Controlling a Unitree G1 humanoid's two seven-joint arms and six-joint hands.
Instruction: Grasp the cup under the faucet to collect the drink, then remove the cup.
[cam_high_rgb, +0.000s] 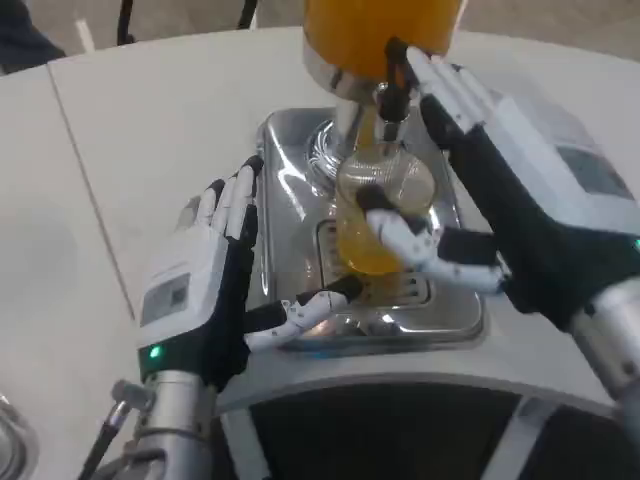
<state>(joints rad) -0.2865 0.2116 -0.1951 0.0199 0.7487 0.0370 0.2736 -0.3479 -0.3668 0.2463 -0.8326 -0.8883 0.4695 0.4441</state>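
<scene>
The cup (382, 215) stands on the chrome drip tray (300, 170) directly under the faucet (392, 85), partly filled with orange drink. The right robot hand (480, 190) is open at the faucet, not holding the cup; the left robot hand (225, 275), released, is raised beside the tray's left edge above the desk (150, 120).

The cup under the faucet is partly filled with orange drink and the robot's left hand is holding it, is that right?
Not quite. The cup under the faucet is partly filled with orange drink, but the head view shows the right hand open at the faucet, not holding the cup. The left hand is raised open beside the silver drip tray, holding nothing.
</scene>
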